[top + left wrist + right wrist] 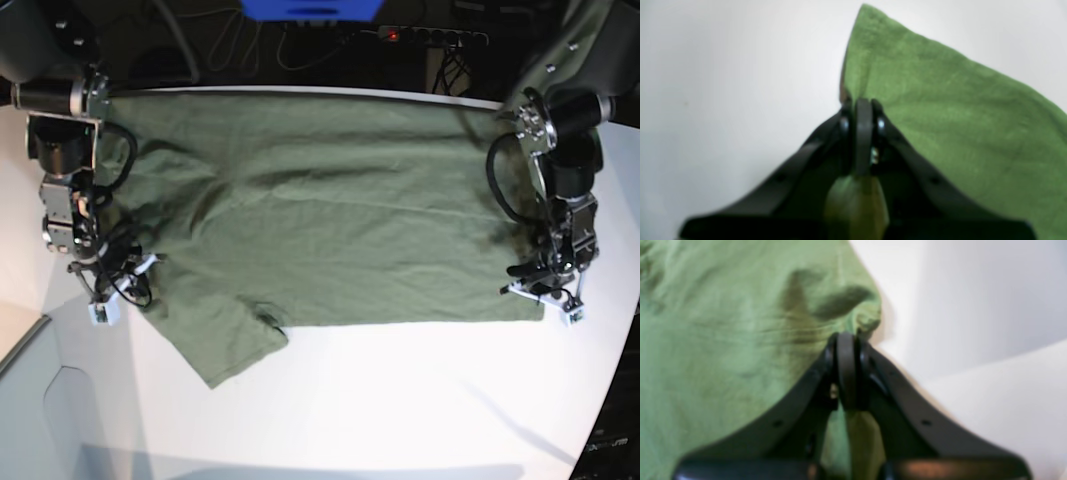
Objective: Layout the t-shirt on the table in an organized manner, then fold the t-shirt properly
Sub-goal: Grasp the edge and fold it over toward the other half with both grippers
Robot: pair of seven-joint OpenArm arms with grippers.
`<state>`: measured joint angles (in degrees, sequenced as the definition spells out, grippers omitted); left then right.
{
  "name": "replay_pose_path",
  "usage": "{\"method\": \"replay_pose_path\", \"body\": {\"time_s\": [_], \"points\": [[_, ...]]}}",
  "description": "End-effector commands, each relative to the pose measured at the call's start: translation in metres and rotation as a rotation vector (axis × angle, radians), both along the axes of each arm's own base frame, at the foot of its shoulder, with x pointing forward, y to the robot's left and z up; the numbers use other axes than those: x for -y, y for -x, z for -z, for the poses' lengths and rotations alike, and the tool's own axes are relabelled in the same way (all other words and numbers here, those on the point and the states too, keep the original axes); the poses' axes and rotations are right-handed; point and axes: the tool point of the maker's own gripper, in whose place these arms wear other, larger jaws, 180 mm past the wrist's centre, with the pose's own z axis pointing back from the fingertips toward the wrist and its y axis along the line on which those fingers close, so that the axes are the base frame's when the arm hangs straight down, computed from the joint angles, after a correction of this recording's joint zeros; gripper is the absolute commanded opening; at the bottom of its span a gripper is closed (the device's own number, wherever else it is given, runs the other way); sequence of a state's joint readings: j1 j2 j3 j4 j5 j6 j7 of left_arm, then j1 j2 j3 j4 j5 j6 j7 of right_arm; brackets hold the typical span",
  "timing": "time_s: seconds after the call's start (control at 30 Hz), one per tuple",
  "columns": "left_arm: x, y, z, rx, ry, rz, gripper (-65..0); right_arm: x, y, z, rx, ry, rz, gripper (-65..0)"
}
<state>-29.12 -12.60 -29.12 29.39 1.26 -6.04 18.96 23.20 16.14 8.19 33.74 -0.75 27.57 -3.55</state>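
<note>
step: layout, not folding yet. I have the t-shirt (320,210) spread wide across the table (400,400), one claw on each end of its near edge.
t-shirt position: lies mostly flat on the far half of the table, long way across the base view. Far edge runs along the table's back rim. One sleeve (225,345) sticks out toward the near side, close to my right claw's end.
left gripper (863,103): pressed together on cloth. Left wrist view shows green fabric bunched between the fingers and a corner of the shirt rising beyond the tips. In the base view it sits at the shirt's near corner on that view's right.
right gripper (846,336): also pinched on cloth. Right wrist view shows a puckered fold of fabric right at the tips, wrinkles fanning out from it. In the base view it sits at the opposite end.
cloth state: body still shows long soft creases, and it's rumpled near the sleeve.
next move, my guess: pull both claws apart and toward the near side, low, to tension out the creases, then let go.
needs care: even pull on both sides, else the shirt skews. The sleeve needs flattening before any fold.
</note>
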Motion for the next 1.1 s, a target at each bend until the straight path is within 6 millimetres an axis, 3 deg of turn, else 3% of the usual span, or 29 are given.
{"method": "replay_pose_path", "body": {"time_s": [0.0,0.27,0.53,0.63,0.8,1.07], "points": [[-0.014,-0.024,-0.035,0.082,-0.035,-0.01,-65.0,0.013,-0.015,-0.027,0.091,0.011,0.018,-65.0],[-0.012,-0.005,-0.077,0.18,0.027,-0.026,-65.0,0.027,0.004,-0.066,0.239,0.057,0.055,-65.0],[-0.003,0.037,-0.085,0.234,0.096,-0.021,-65.0,0.027,0.045,-0.085,0.311,0.092,0.08,-65.0],[0.0,0.053,-0.084,0.242,0.108,-0.016,-65.0,0.03,0.069,-0.088,0.314,0.121,0.083,-65.0],[0.003,0.076,-0.073,0.223,0.13,-0.018,-65.0,0.031,0.096,-0.08,0.29,0.118,0.116,-65.0],[0.005,0.107,-0.046,0.145,0.137,-0.024,-64.9,0.03,0.128,-0.046,0.181,0.108,0.116,-65.0]]}}
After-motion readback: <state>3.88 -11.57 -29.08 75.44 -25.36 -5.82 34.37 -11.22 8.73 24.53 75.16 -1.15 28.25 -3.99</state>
